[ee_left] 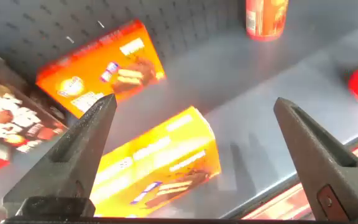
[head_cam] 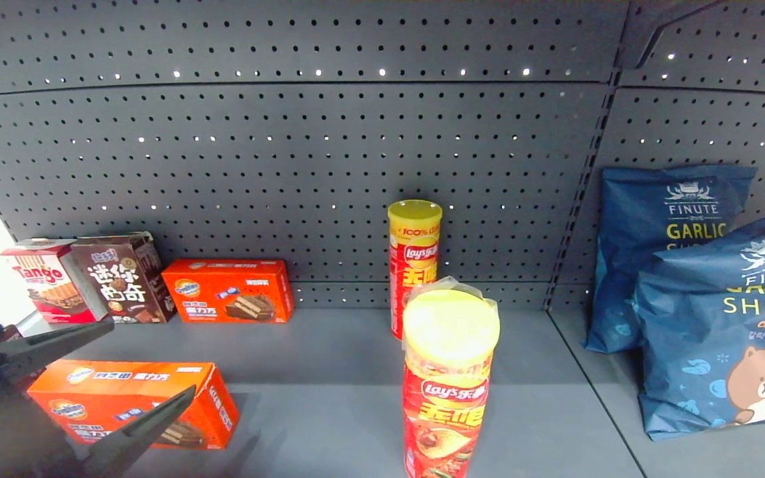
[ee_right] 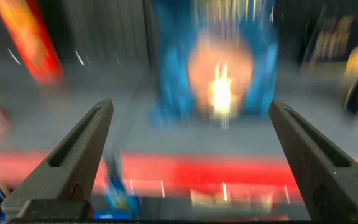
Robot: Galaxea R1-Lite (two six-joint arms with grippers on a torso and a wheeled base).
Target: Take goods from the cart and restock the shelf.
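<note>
Nearest to me, my left tool [head_cam: 153, 355] hangs low over the front of the shelf [head_cam: 329, 372], its two dark fingers spread wide and gripping nothing. Just beneath that gap an orange box [head_cam: 123, 398] lies flat on the shelf, one end angled towards the fingers; I cannot tell whether either finger touches it. Beyond this tool, against the perforated back wall [head_cam: 289, 166], stand a red-and-white wafer box [head_cam: 40, 279] and a brown biscuit box [head_cam: 123, 279], touching each other, with a second orange box [head_cam: 226, 290] just beside them on its long edge. Well off to this tool's right, two yellow-lidded chip cans stand upright, the front can [head_cam: 449, 385] close to the shelf edge and the rear can [head_cam: 414, 265] behind it, near the wall. Farther right still, two blue snack bags lean on the wall, the front bag [head_cam: 728, 332] overlapping the rear bag [head_cam: 661, 252]. My right tool [ee_right: 190, 104] is also spread and grips nothing, with a blurred blue bag ahead of its fingers.
</note>
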